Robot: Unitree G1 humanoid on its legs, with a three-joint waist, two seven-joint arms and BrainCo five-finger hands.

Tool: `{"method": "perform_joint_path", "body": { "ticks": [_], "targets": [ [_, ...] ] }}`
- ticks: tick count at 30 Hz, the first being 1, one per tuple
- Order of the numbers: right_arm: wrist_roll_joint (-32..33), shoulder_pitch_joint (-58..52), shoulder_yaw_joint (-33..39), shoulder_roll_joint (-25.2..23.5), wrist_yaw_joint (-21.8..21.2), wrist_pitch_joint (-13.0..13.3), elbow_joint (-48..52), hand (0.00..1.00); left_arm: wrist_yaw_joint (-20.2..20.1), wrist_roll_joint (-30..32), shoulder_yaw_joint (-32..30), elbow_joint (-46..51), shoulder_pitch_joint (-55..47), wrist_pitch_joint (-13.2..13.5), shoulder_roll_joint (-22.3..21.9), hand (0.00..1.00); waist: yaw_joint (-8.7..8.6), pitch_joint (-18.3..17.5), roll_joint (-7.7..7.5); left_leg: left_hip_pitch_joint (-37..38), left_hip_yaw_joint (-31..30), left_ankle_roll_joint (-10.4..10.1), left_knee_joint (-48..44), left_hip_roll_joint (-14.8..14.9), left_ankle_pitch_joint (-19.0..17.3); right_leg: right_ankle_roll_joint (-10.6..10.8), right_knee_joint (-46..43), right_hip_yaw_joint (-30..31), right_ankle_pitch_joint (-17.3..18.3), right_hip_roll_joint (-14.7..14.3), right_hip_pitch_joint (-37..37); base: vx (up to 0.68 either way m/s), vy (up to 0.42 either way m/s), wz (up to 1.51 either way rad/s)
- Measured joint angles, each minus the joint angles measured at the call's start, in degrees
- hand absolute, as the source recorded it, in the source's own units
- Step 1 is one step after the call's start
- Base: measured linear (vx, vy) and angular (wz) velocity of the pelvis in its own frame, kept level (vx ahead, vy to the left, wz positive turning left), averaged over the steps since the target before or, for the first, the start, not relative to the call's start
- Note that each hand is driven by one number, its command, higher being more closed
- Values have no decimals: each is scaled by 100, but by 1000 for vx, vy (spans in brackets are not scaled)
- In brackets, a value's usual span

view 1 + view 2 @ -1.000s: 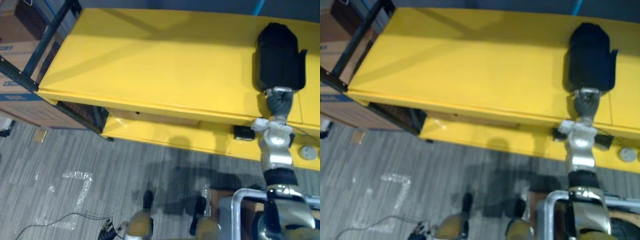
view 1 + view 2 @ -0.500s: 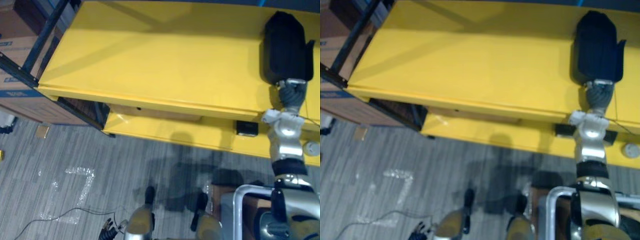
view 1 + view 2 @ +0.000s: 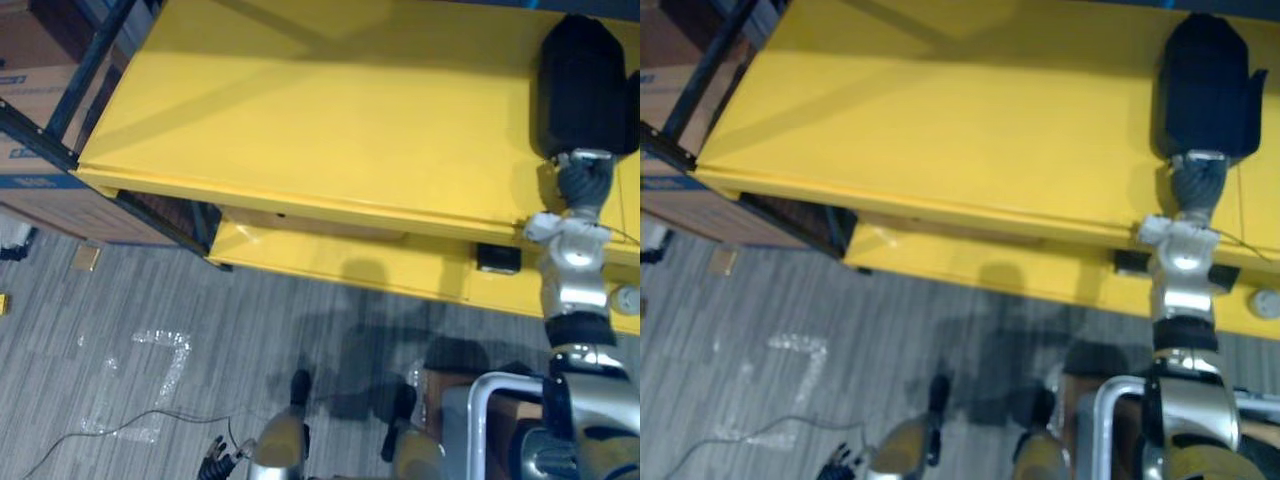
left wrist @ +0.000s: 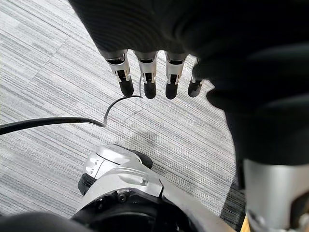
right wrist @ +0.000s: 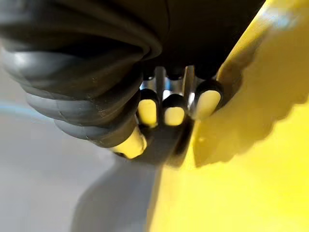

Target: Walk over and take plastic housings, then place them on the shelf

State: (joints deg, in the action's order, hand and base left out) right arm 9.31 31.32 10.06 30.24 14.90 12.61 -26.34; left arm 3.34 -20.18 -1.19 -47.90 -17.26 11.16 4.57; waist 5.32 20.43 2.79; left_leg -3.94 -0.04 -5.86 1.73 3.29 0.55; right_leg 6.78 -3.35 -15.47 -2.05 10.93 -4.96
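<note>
While the left robot hand [image 4: 147,79] hangs with straight fingers over the striped grey carpet [image 4: 43,58], we see two small black boxes [image 3: 498,258] on the lower yellow shelf [image 3: 330,262]. They lie below the right robot hand [image 3: 583,85], which is above the smooth top shelf [image 3: 300,110]. We cannot tell the right hand's grip.

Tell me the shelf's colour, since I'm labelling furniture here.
The shelf is bright yellow, shown best in the left eye view.
</note>
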Motion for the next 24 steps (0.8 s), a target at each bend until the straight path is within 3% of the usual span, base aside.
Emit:
{"method": "perform_joint_path", "body": {
  "ticks": [5, 8, 9, 10, 13, 18, 24],
  "targets": [
    [-451, -1760, -7, -940, -130, -3, 2569, 100, -15, 96, -281, -2, -77, -11, 3, 0, -188, -82, -249, 178, 97, -3, 210, 43, 5, 9, 133, 64, -4, -53, 92, 25, 0, -10],
    [-450, -2622, 12, -1341, -257, 56, 3563, 100, -20, 294, -511, -57, -182, -13, 107, 0, -330, -361, -563, 306, 313, -13, 278, 84, -32, 17, 226, 239, -7, -115, 105, 76, -10, -34],
    [-459, -2858, 57, -1386, -256, 154, 3765, 0, -32, 336, -511, -68, -181, -12, 146, 0, -414, -489, -685, 326, 359, -26, 278, 96, -51, 24, 256, 277, -13, -135, 106, 76, -17, -18],
    [-459, -3004, 148, -1429, -243, 244, 3834, 0, -75, 355, -514, -85, -168, -12, 203, 0, -479, -622, -776, 356, 393, -35, 278, 105, -71, 31, 292, 306, -19, -149, 122, 68, -13, -20],
    [-436, -3224, 343, -1460, -225, 401, 3850, 0, -102, 494, -517, -286, 23, -29, 269, 0, -499, -897, -827, 538, 578, -44, 277, 115, -148, 41, 339, 465, -26, -170, 225, 40, 8, -26],
    [-277, -3594, 343, -1648, -104, 462, 3595, 0, 2, 469, -514, -311, 214, -186, 216, 0, -556, -1330, -651, 706, 730, -36, 278, 123, -201, 48, 381, 614, -32, -191, 316, 3, 6, -17],
    [-41, -4395, 450, -2429, 156, 329, 2075, 0, 217, 111, -506, -351, 413, -276, 7, 0, -610, -1549, -486, 801, 902, -43, 280, 154, -221, 34, 401, 737, -42, -226, 350, -38, -10, -14]
  ]
}}
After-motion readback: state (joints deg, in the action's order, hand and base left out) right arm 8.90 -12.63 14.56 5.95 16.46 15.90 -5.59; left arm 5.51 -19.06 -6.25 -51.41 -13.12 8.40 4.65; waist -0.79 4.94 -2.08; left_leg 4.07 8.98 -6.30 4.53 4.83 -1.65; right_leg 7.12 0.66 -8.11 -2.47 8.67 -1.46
